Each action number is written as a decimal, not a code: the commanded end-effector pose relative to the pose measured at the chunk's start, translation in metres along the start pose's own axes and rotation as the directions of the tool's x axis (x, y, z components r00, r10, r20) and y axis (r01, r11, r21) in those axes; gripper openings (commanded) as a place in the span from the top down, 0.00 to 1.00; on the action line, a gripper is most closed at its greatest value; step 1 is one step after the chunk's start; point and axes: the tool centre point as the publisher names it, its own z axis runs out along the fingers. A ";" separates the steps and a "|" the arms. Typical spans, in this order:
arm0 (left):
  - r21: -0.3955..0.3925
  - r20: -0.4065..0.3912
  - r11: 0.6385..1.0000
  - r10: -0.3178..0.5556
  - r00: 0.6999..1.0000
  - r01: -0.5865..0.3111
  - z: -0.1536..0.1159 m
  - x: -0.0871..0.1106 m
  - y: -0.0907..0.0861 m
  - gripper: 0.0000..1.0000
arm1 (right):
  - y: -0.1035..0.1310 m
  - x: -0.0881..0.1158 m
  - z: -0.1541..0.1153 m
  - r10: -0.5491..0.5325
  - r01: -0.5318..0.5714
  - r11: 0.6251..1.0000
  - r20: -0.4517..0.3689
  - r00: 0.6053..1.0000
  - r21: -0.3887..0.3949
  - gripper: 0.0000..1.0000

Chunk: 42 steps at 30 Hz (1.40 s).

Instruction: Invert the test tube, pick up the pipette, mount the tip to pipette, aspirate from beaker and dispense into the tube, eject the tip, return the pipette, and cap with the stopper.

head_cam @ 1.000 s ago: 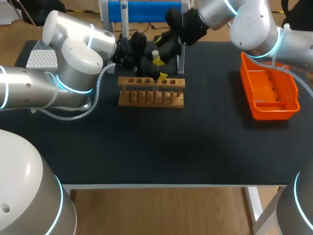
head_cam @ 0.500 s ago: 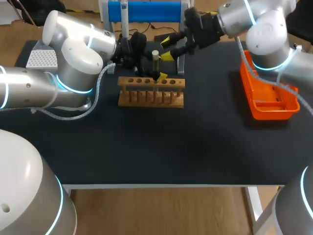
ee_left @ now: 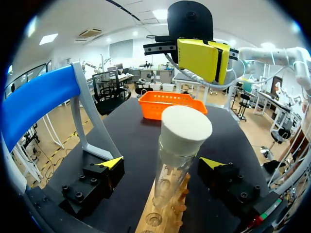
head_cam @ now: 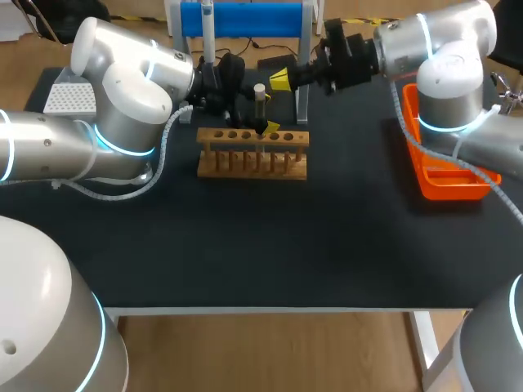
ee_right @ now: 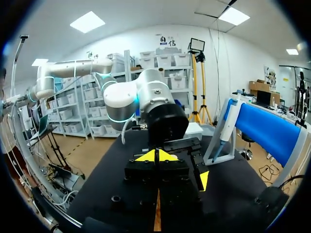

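Hanging from the blue-barred stand (head_cam: 245, 18) at the black bench's (head_cam: 245, 245) eleven o'clock, the slim white pipette (head_cam: 207, 33) is sitting parked. At its four o'clock, the left tool (ee_left: 162, 163) is standing released, its yellow fingers (ee_left: 112, 163) flanking the clear glass test tube (ee_left: 176, 167) without touching. That tube is standing upright in the pale wooden rack (head_cam: 253, 155) at twelve o'clock, wearing the white round stopper (ee_left: 186, 128). At the tube's one o'clock, the right tool (head_cam: 280, 79) is hovering clenched on nothing. Capping is looking nearly done; pressing the stopper in is remaining.
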 end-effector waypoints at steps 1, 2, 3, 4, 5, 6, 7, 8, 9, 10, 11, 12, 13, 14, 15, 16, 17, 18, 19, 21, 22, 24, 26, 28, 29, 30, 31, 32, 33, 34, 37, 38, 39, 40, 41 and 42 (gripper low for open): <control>0.000 0.002 1.000 0.000 1.000 0.000 0.000 0.001 0.000 0.00 | -0.001 -0.001 0.004 -0.003 0.002 0.999 -0.012 1.000 -0.042 1.00; 0.000 0.002 1.000 0.000 1.000 0.000 0.000 0.001 0.000 0.00 | 0.000 -0.001 0.004 -0.003 0.003 0.999 -0.015 1.000 -0.044 1.00; 0.000 0.002 1.000 0.000 1.000 0.000 0.000 0.001 0.000 0.00 | 0.001 -0.001 0.006 -0.002 0.001 0.998 -0.022 1.000 -0.057 1.00; 0.000 0.002 1.000 0.000 1.000 0.000 0.000 0.001 0.000 0.00 | 0.002 -0.002 0.006 -0.002 0.000 0.998 -0.025 1.000 -0.066 1.00; 0.000 0.002 1.000 0.000 1.000 0.000 0.000 0.001 0.000 0.00 | 0.002 -0.002 0.007 -0.001 -0.001 0.998 -0.026 1.000 -0.067 1.00; 0.000 0.002 1.000 0.000 1.000 0.000 0.000 0.001 0.000 0.00 | 0.003 -0.003 0.008 -0.001 -0.001 0.998 -0.027 1.000 -0.068 1.00; 0.000 0.002 1.000 0.000 1.000 0.000 0.000 0.001 0.000 0.00 | 0.004 -0.003 0.009 -0.003 0.001 0.997 -0.032 0.999 -0.073 1.00; 0.000 0.002 1.000 0.000 1.000 0.000 0.000 0.001 0.000 0.00 | 0.004 -0.004 0.010 0.000 -0.003 0.997 -0.037 0.999 -0.081 1.00; 0.000 0.002 1.000 0.000 1.000 0.000 0.000 0.001 0.000 0.00 | 0.004 -0.005 0.011 0.004 -0.007 0.996 -0.040 0.999 -0.088 1.00; 0.000 0.002 1.000 0.000 1.000 0.000 0.000 0.001 0.000 0.00 | 0.004 -0.005 0.012 0.006 -0.010 0.995 -0.045 0.999 -0.096 1.00; 0.000 0.002 1.000 0.000 1.000 0.000 0.000 0.001 0.000 0.00 | 0.004 -0.006 0.013 0.009 -0.014 0.995 -0.047 0.999 -0.098 1.00; 0.000 0.002 1.000 0.000 1.000 0.000 0.000 0.001 0.000 0.00 | 0.004 -0.007 0.014 0.012 -0.017 0.995 -0.048 0.999 -0.099 1.00; 0.000 0.002 1.000 0.000 1.000 0.000 0.000 0.001 0.000 0.00 | 0.004 -0.008 0.015 0.014 -0.020 0.994 -0.051 0.999 -0.105 1.00; 0.000 0.002 1.000 0.000 1.000 0.000 0.000 0.001 0.000 0.00 | 0.005 -0.008 0.017 0.015 -0.021 0.994 -0.053 0.998 -0.104 1.00; 0.000 0.002 1.000 0.000 1.000 0.000 0.000 0.001 0.000 0.00 | 0.005 -0.009 0.018 0.017 -0.022 0.994 -0.055 0.998 -0.102 1.00; 0.000 0.002 1.000 0.000 1.000 0.000 0.000 0.001 0.000 0.00 | 0.005 -0.010 0.019 0.019 -0.025 0.994 -0.059 0.998 -0.106 1.00; 0.000 0.002 1.000 0.000 1.000 0.000 0.000 0.001 0.000 0.00 | 0.005 -0.011 0.020 0.020 -0.027 0.994 -0.061 0.998 -0.107 1.00; 0.000 0.002 1.000 0.000 1.000 0.000 0.000 0.001 0.000 0.00 | 0.006 -0.011 0.021 0.021 -0.028 0.994 -0.061 0.998 -0.108 1.00; 0.000 0.002 1.000 0.000 1.000 0.000 0.000 0.001 0.000 0.00 | 0.006 -0.012 0.022 0.024 -0.031 0.993 -0.064 0.998 -0.114 1.00; 0.000 0.002 1.000 0.000 1.000 0.000 0.000 0.001 0.000 0.00 | 0.006 -0.015 0.023 0.028 -0.036 0.993 -0.066 0.997 -0.115 1.00; 0.000 0.002 1.000 0.000 1.000 0.000 0.000 0.001 0.000 0.00 | 0.005 -0.015 0.024 0.033 -0.040 0.992 -0.067 0.997 -0.119 1.00; 0.000 0.002 1.000 0.000 1.000 0.000 0.000 0.001 0.000 0.00 | 0.006 -0.017 0.026 0.037 -0.046 0.991 -0.071 0.997 -0.126 1.00; 0.000 0.002 1.000 0.000 1.000 0.000 0.000 0.001 0.000 0.00 | 0.006 -0.018 0.027 0.038 -0.047 0.991 -0.072 0.997 -0.129 1.00; 0.000 0.002 1.000 0.000 1.000 0.000 0.000 0.001 0.000 0.00 | 0.006 -0.019 0.028 0.039 -0.048 0.990 -0.073 0.997 -0.131 1.00; 0.000 0.002 1.000 0.000 1.000 0.000 0.000 0.001 0.000 0.00 | 0.005 -0.020 0.028 0.040 -0.050 0.990 -0.075 0.996 -0.131 1.00; 0.000 0.002 1.000 0.000 1.000 0.000 0.000 0.001 0.000 0.00 | 0.005 -0.020 0.029 0.043 -0.054 0.990 -0.078 0.996 -0.134 1.00; 0.000 0.002 1.000 0.000 1.000 0.000 0.000 0.001 0.000 0.00 | 0.004 -0.020 0.029 0.045 -0.055 0.989 -0.079 0.996 -0.135 1.00; 0.000 0.002 1.000 0.000 1.000 0.000 0.000 0.001 0.000 0.00 | 0.004 -0.021 0.029 0.046 -0.057 0.989 -0.080 0.996 -0.136 1.00; 0.000 0.002 1.000 0.000 1.000 0.000 0.000 0.001 0.000 0.00 | 0.003 -0.021 0.030 0.050 -0.061 0.988 -0.083 0.995 -0.141 1.00; 0.000 0.002 1.000 0.000 1.000 0.000 0.000 0.001 0.000 0.00 | 0.002 -0.022 0.030 0.052 -0.063 0.988 -0.083 0.995 -0.142 1.00; 0.000 0.002 1.000 0.000 1.000 0.000 0.000 0.001 0.000 0.00 | 0.001 -0.023 0.030 0.055 -0.067 0.987 -0.085 0.995 -0.147 1.00; 0.000 0.002 1.000 0.000 1.000 0.000 0.000 0.001 0.000 0.00 | 0.000 -0.023 0.031 0.056 -0.068 0.987 -0.086 0.995 -0.148 1.00; 0.000 0.002 1.000 0.000 1.000 0.000 0.000 0.001 0.000 0.00 | -0.001 -0.023 0.031 0.057 -0.069 0.986 -0.087 0.995 -0.150 1.00; 0.000 0.002 1.000 0.000 1.000 0.000 0.000 0.001 0.000 0.00 | -0.002 -0.023 0.031 0.060 -0.073 0.986 -0.088 0.994 -0.153 1.00; 0.000 0.002 1.000 0.000 1.000 0.000 0.000 0.001 0.000 0.00 | -0.003 -0.023 0.032 0.063 -0.076 0.985 -0.090 0.994 -0.156 1.00; 0.000 0.002 1.000 0.000 1.000 0.000 0.000 0.001 0.000 0.00 | -0.003 -0.023 0.032 0.064 -0.077 0.984 -0.091 0.994 -0.158 1.00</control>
